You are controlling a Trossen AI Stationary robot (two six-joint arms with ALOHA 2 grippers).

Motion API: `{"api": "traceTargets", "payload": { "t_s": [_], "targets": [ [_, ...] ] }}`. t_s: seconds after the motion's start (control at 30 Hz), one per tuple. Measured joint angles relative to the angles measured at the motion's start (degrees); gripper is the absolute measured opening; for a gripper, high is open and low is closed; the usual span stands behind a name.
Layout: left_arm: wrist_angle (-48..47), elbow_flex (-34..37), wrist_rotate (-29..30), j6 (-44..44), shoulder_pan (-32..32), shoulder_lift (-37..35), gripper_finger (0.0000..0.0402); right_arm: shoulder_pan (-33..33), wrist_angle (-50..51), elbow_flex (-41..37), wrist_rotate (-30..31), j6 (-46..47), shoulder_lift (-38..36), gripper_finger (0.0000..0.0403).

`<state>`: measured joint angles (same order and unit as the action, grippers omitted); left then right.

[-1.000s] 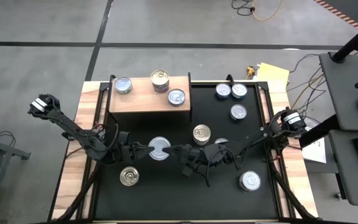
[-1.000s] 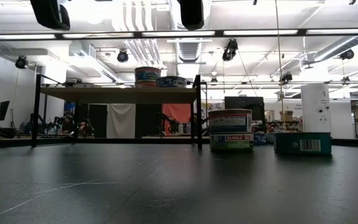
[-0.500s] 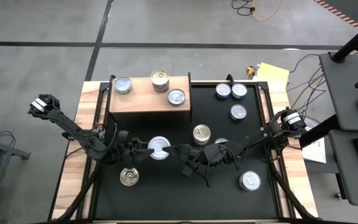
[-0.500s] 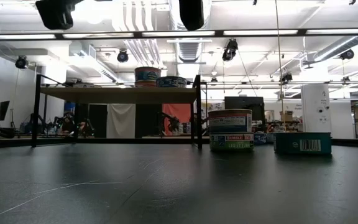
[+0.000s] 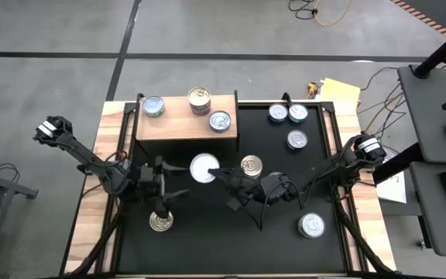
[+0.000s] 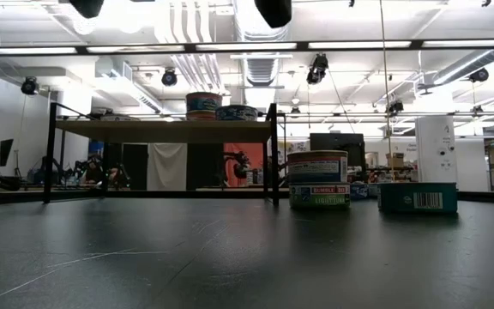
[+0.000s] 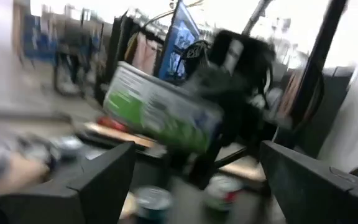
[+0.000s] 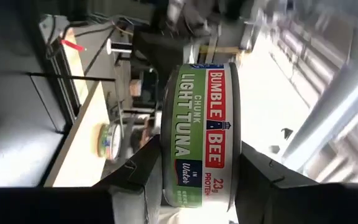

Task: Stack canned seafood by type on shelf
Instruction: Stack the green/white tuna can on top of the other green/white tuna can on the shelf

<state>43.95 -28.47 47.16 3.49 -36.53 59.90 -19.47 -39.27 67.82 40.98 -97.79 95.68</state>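
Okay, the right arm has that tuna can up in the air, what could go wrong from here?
1. The right gripper pinches the tuna can only across its rim, above the table; a slip would likely drop it.
2. The open left gripper sits close beside it, so the arms might collide.
3. The shelf already carries four cans, one stacked; a careless placement may knock it off.

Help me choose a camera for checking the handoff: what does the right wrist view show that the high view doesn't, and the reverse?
Only the right wrist view shows the held can's label, reading chunk light tuna. Only the high view shows the left gripper open nearby, and the other cans on the table. Both show the right gripper shut on the held can.
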Motion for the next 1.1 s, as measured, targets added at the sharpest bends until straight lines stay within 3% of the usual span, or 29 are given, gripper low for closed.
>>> {"api": "traceTargets", "payload": {
  "t_s": [0.2, 0.37, 0.5, 0.93, 1.1],
  "targets": [
    [-2.6, 0.0, 0.3, -23.1, 0.0, 0.0, 0.0326, 1.2, 7.7, -1.9, 1.7, 14.2, -3.7, 0.013],
    [-4.7, 0.0, 0.3, -38.5, 0.0, 0.7, 0.0326, 3.3, 25.6, -2.2, -9.9, 36.4, -6.4, 0.013],
    [-6.2, 0.0, 0.0, -44.0, -0.2, 2.6, 0.0326, 4.7, 30.4, -2.1, -17.9, 48.5, -6.3, 0.013],
    [-6.6, 0.0, 3.4, -45.1, -0.2, 11.2, 0.0326, 5.0, 24.9, -1.7, -17.3, 46.5, -2.0, 0.013],
    [-6.5, 0.0, 7.1, -47.3, -0.2, 11.9, 0.0326, 6.4, 23.0, -1.7, -22.8, 47.3, -1.8, 0.013]
  ]
}}
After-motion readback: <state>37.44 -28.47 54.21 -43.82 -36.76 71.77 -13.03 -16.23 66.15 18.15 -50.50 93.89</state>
